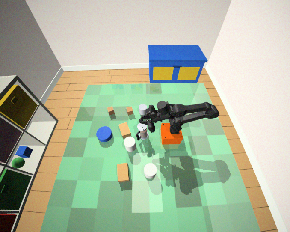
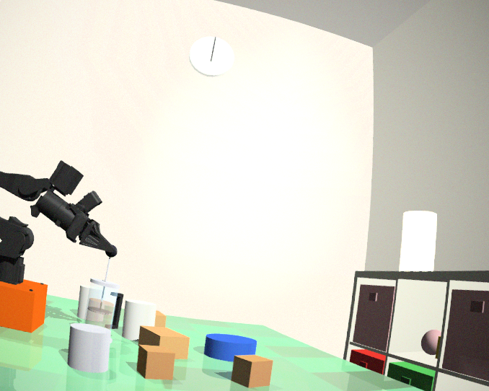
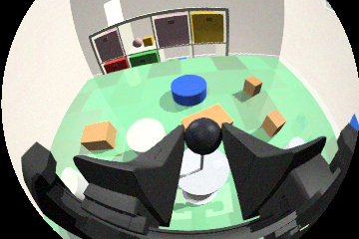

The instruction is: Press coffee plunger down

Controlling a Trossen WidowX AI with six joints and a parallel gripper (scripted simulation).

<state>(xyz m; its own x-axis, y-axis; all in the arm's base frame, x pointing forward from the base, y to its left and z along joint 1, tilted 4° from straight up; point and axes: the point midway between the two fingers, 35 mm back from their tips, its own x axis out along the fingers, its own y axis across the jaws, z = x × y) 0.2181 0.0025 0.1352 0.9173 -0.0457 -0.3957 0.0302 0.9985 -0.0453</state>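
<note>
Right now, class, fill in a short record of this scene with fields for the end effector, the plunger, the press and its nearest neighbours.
end effector: end effector closed on the black plunger knob
plunger rod: rod partly showing above the lid, so the plunger is not fully down
press: glass coffee press tilted slightly on the green mat
nearest neighbours: white cylinder and tan block beside the press, apart from it
arm base: orange box
</note>
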